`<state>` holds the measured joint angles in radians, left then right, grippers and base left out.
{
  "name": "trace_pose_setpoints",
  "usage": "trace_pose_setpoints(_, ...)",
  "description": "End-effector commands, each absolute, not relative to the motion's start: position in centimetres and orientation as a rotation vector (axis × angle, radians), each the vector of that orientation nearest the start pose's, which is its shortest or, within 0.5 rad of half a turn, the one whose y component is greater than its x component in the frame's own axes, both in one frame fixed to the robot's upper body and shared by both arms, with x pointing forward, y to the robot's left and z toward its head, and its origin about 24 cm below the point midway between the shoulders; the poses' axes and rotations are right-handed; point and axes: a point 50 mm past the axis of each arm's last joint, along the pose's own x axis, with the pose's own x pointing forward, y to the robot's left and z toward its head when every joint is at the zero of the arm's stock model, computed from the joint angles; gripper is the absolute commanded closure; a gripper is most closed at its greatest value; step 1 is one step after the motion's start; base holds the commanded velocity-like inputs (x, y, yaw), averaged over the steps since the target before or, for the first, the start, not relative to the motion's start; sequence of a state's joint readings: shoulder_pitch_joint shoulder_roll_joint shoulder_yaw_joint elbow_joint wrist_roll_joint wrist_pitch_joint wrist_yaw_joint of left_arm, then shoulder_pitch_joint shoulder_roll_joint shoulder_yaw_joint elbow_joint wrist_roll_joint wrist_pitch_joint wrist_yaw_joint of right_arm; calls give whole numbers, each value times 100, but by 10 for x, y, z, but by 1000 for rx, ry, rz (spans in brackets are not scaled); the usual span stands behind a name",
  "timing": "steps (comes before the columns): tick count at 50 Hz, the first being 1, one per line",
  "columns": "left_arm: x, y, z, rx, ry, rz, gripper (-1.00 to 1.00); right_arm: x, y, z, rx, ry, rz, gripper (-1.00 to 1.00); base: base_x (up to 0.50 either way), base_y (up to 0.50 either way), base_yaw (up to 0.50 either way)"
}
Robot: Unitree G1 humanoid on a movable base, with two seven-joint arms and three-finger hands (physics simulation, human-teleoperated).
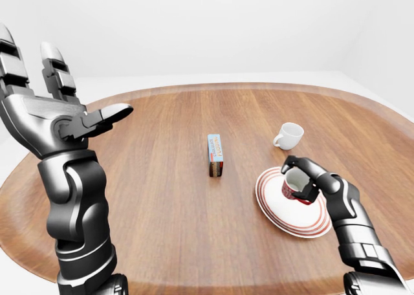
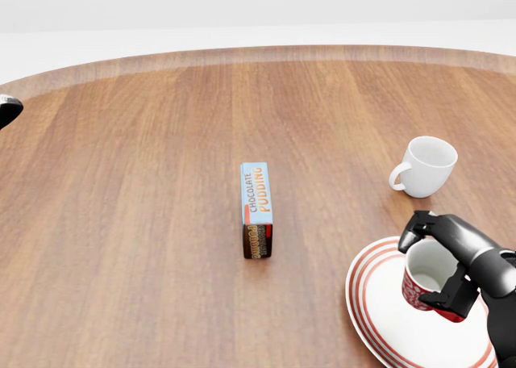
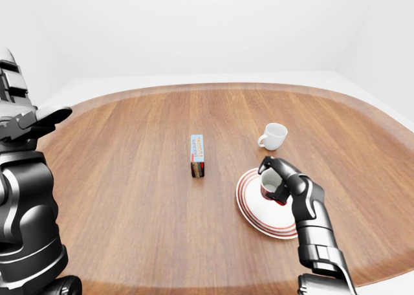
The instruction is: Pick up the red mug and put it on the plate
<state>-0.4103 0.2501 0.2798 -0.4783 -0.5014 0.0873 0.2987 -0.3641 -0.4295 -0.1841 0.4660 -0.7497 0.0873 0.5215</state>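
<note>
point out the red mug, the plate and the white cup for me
red mug [image 2: 414,292], head view, on its red outer wall at lower left.
plate [image 2: 372,299], head view, on its bare striped rim left of the mug.
white cup [image 2: 430,168], head view, on its outer wall.

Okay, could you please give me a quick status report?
Right hand shut on red mug, over plate. Left hand open, raised. Nothing in the way.
</note>
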Motion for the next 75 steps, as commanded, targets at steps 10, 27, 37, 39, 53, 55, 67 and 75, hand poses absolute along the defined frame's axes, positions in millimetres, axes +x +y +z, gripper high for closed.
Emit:
trace_pose_setpoints(10, 251, 217, 255, -346, -805, 204, -95, 298, -280, 21, -938, 538, 119, 100, 0, 0, 0)
trace_pose_setpoints(27, 252, 218, 253, -341, -795, 208, -95, 297, -286, 23, -962, 521, 58, 100, 0, 0, 0)
trace_pose_setpoints(37, 252, 219, 253, -338, -794, 210, -95, 297, -284, 21, -962, 519, 46, 100, 0, 0, 0)
trace_pose_setpoints(39, 252, 219, 253, -340, -798, 210, -95, 297, -284, 20, -961, 523, 48, 100, 0, 0, 0)
trace_pose_setpoints(53, 251, 219, 254, -342, -801, 209, -95, 299, -283, 10, -952, 552, 35, 100, 0, 0, 0)
trace_pose_setpoints(55, 252, 219, 254, -341, -798, 211, -95, 298, -284, 9, -954, 558, 32, 100, 0, 0, 0)
trace_pose_setpoints(67, 252, 219, 253, -338, -795, 212, -95, 297, -288, 6, -971, 572, 8, 100, 0, 0, 0)
trace_pose_setpoints(75, 252, 220, 252, -337, -793, 213, -95, 296, -289, 3, -975, 583, 0, 100, 0, 0, 0)
